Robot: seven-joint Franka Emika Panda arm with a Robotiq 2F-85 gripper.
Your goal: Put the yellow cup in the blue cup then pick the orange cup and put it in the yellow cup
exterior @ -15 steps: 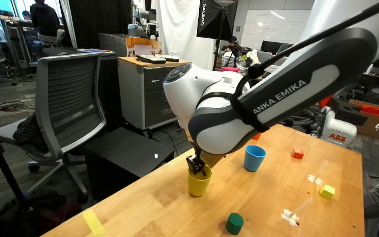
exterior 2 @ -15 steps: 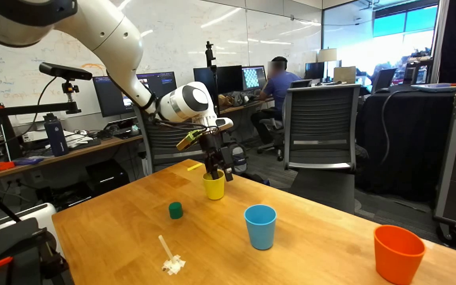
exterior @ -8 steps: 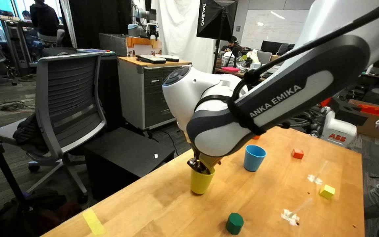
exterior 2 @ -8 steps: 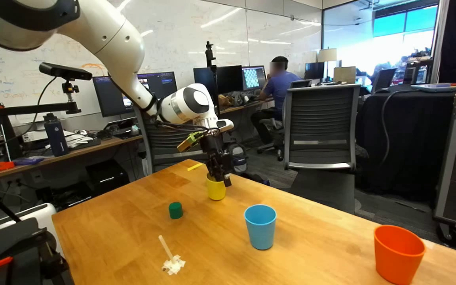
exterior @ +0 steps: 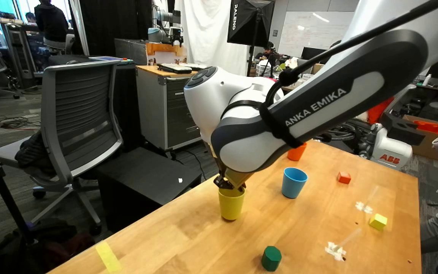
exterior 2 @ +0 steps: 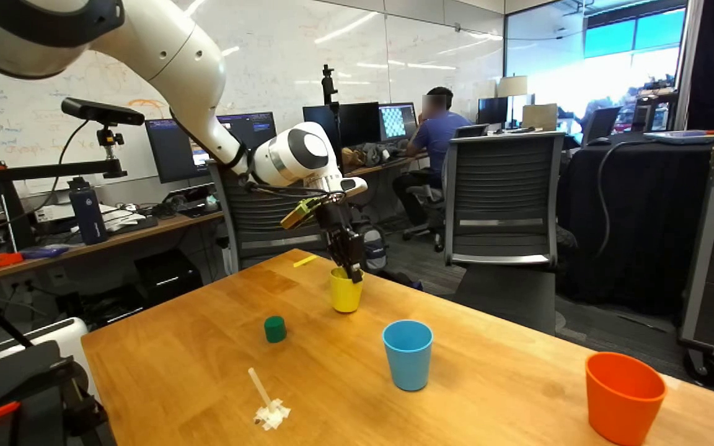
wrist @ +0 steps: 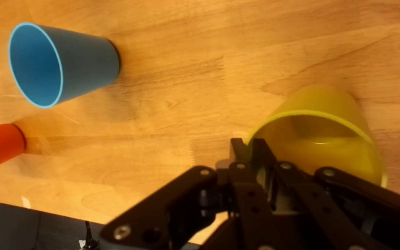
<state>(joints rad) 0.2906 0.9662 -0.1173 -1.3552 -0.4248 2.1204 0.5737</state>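
Pinching the yellow plastic cup [exterior: 231, 204] by one side, the fingers [wrist: 263, 152] stand apart from the light-blue cup [exterior 2: 408, 359], farther from the orange cup [exterior 2: 623, 401]; neither nesting is done.

I'm watching a wooden worktop [exterior: 188, 243]: here's the blue cup [exterior 2: 409, 368], upright; orange cup [exterior 2: 622, 406], upright too, standing apart from it; green block [exterior: 271, 259], red block [exterior: 343, 177], yellow block [exterior: 378, 221]; white tape patches [exterior: 334, 249] near the yellow one; yellow tape strip [exterior: 108, 257] flat by the edge. Yellow cup [exterior: 231, 206] touching down? I can't tell.
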